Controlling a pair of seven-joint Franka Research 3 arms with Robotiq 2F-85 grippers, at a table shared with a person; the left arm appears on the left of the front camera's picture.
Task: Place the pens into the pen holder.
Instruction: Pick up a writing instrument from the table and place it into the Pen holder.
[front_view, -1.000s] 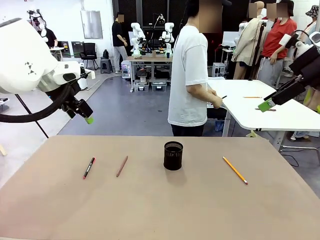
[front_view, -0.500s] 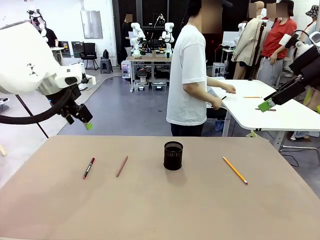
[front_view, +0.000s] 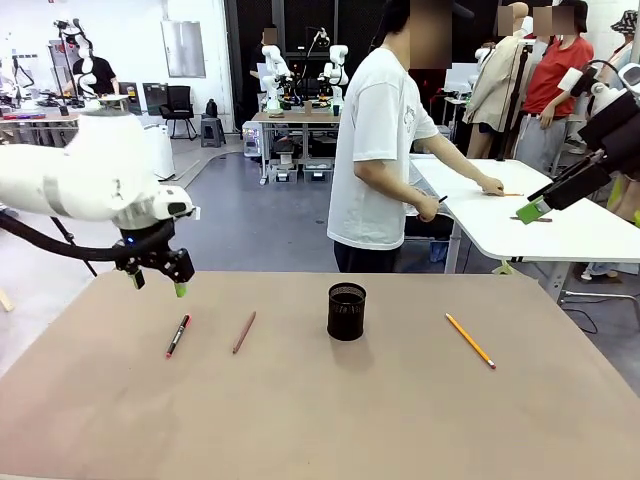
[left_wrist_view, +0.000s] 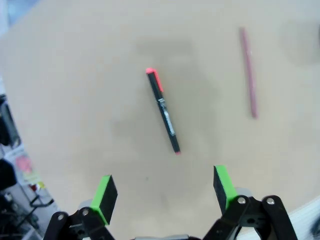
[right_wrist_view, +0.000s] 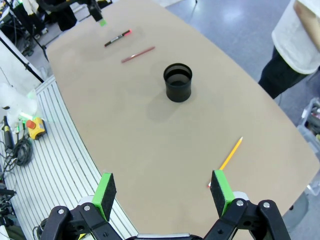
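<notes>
Three pens lie on the brown table (front_view: 320, 420). A dark pen with a pink-red end (front_view: 178, 335) is at the left, and a reddish-brown pen (front_view: 244, 332) lies beside it. A yellow pencil (front_view: 470, 340) is at the right. The black mesh pen holder (front_view: 346, 311) stands upright in the middle with nothing showing inside (right_wrist_view: 178, 82). My left gripper (front_view: 158, 283) hangs open a little above and behind the dark pen (left_wrist_view: 163, 111), which lies ahead of its fingers. My right gripper (front_view: 535, 211) is open, high off the table's right side, looking down at the pencil (right_wrist_view: 227, 160).
A person in a white T-shirt (front_view: 378, 150) stands past the far edge, turned toward a white side table (front_view: 540, 225) at the right. The reddish-brown pen (left_wrist_view: 248, 72) lies a hand's width from the dark one. A ribbed floor (right_wrist_view: 55, 170) borders the near table edge.
My left arm has swung down and slightly right, bringing its open gripper low over the table's left part near the dark pen. The person reached out to the side table. My right arm stayed still.
</notes>
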